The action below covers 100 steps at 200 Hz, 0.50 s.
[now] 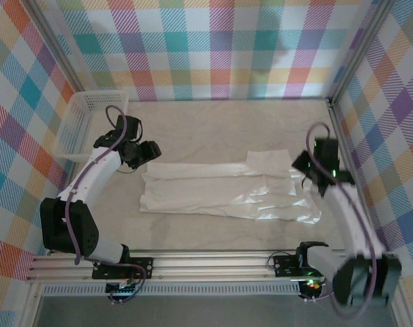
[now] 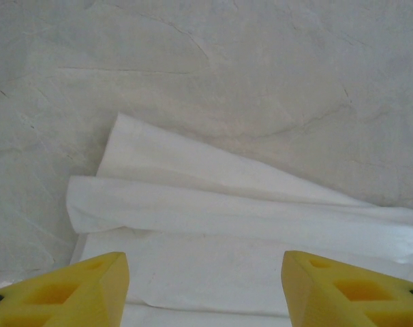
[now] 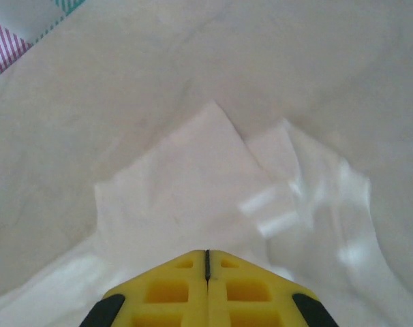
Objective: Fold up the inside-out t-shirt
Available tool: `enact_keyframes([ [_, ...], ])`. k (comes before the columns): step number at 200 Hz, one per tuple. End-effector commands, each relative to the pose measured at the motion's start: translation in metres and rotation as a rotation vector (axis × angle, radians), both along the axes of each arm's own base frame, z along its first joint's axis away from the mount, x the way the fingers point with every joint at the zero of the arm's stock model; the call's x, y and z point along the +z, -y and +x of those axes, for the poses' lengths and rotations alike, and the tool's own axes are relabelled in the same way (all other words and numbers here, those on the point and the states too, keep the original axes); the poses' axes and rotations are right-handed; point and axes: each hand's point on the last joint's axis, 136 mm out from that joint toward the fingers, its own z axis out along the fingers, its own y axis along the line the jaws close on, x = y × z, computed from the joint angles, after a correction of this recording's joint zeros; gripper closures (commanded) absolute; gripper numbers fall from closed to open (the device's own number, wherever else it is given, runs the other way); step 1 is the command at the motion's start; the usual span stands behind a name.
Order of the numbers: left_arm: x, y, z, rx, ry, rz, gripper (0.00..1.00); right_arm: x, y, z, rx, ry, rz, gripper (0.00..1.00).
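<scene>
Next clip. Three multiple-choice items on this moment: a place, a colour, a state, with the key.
1. Where on the table is the mesh basket?
A. far left corner
B. far right corner
C. near edge, middle
2. What colour are the left fingers and right fingers?
A. black
B. yellow
C. red
3. How do the fingers stand?
A. both pairs spread
B. left spread, right shut
C. left shut, right spread
Key: 1 A, it sits at the back on the left; 2 B, both wrist views show yellow; 3 B, the left pair stands wide apart over the t-shirt, the right pair meets at a thin seam.
</scene>
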Motion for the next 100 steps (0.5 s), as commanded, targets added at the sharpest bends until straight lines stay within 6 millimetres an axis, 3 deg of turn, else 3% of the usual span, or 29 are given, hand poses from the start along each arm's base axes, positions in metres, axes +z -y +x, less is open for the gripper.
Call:
enact_keyframes([
  [1,0.002,0.005,0.002,-0.031,-0.006,0.0,0.39,-0.045,-0.004,-0.029,-0.062,-0.064,0.079,0.97],
  [17,0.0,0.01,0.004,-0.043,-0.002,-0.015,0.39,-0.037,-0.018,-0.014,0.037,-0.091,0.089,0.74],
  [36,0.002,0.021,0.004,-0.085,0.002,-0.053,0.38,-0.037,-0.034,0.016,0.146,-0.169,0.052,0.6],
  [71,0.014,0.054,-0.008,-0.226,0.052,-0.13,0.33,-0.063,-0.059,0.083,0.253,-0.332,-0.004,0.54],
  [100,0.011,0.06,-0.02,-0.252,0.044,-0.123,0.31,-0.089,-0.08,0.129,0.301,-0.411,-0.115,0.47],
])
